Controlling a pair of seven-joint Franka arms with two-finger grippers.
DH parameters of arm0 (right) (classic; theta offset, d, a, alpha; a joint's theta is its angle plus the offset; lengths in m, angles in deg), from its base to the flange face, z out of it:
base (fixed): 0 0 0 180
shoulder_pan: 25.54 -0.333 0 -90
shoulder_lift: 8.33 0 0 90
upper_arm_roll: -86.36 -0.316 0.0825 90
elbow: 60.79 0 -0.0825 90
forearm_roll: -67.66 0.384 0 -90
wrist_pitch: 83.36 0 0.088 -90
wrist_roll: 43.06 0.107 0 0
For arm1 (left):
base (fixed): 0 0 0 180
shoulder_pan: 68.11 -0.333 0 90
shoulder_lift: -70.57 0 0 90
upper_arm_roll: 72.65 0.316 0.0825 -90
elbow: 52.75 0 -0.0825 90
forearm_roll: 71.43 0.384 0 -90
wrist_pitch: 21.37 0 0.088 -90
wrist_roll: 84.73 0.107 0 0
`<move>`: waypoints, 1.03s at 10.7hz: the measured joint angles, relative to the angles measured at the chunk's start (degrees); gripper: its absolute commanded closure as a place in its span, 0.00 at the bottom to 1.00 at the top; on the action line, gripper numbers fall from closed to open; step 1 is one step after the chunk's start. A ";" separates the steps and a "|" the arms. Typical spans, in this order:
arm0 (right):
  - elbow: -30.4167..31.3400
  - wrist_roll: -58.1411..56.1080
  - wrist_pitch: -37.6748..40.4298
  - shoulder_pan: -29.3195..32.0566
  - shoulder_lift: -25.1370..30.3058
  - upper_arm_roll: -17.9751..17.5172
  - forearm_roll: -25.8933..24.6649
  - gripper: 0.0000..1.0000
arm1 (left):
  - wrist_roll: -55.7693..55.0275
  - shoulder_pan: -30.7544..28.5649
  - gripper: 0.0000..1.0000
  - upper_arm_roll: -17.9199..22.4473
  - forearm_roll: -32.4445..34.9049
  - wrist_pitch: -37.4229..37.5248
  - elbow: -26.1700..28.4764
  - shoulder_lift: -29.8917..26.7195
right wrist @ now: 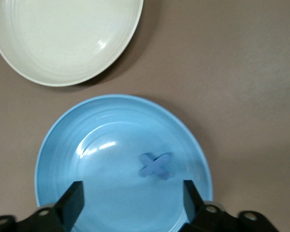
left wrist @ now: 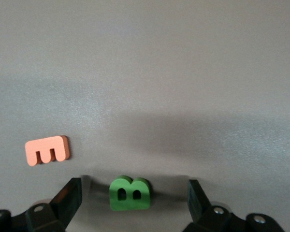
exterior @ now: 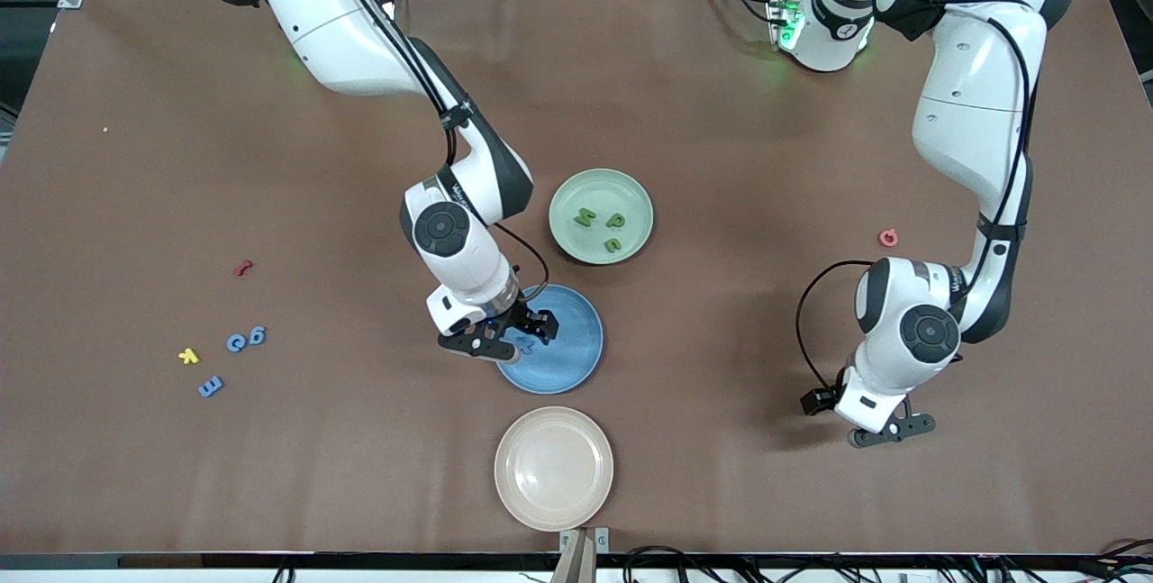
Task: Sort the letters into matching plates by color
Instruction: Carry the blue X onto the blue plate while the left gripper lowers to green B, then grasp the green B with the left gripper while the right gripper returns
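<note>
We see two glossy white arms with dark grey joint bands, round black caps, thin black cables clipped alongside, and black grippers with screw heads.

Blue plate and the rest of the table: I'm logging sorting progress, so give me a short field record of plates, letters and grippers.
blue plate: holds one blue X
green plate: three green letters in it
cream plate: nothing in it
blue letters on table: three, toward the right arm's end
green B: on table, between the left gripper's open fingers
right gripper: open, over the blue plate
left gripper: open, low over the green B
</note>
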 measured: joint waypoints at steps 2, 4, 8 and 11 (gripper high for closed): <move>-0.53 -5.52 5.18 2.26 0.87 1.27 -0.01 0.00 | 0.72 -0.56 0.85 -0.01 0.00 0.00 0.00 0.00; -0.73 -12.02 11.05 6.23 2.66 2.28 -0.01 0.00 | 0.79 -0.70 1.00 -0.16 -0.01 -0.04 -0.21 -0.14; 0.94 -25.75 16.41 13.67 5.79 3.44 -0.03 0.00 | 0.79 -0.61 1.00 -0.38 -0.03 0.02 -0.24 -0.35; 2.94 -33.39 16.41 19.05 6.40 4.35 -0.34 0.00 | 0.78 -0.62 1.00 -0.39 -0.04 0.02 -0.25 -0.37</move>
